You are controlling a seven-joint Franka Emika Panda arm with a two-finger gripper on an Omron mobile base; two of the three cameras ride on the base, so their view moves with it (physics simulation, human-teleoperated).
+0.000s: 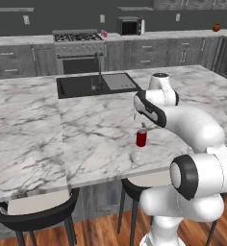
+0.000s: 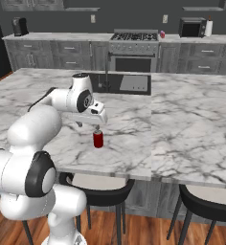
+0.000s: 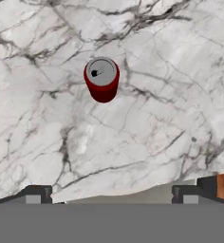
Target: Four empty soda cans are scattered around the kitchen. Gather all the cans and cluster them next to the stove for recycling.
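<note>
Hand view: spread claw point(image 3: 111, 199) hovers above the upright red soda can point(image 3: 102, 79), which stands slightly ahead on the counter point(image 3: 171, 95).

The left base view looked from behind the arm, forward and down across the marble bench point(image 1: 33, 129) toward the stove point(image 1: 78, 45) on the back wall. The right base view faced the same way from the other side, sharing the bench point(image 2: 182, 124), the sink point(image 2: 117, 82) and the stove point(image 2: 134, 45). The hand view looked straight down, close over the bench point(image 3: 171, 95) near its front edge, onto a red soda can point(image 3: 102, 79) standing upright.
</note>
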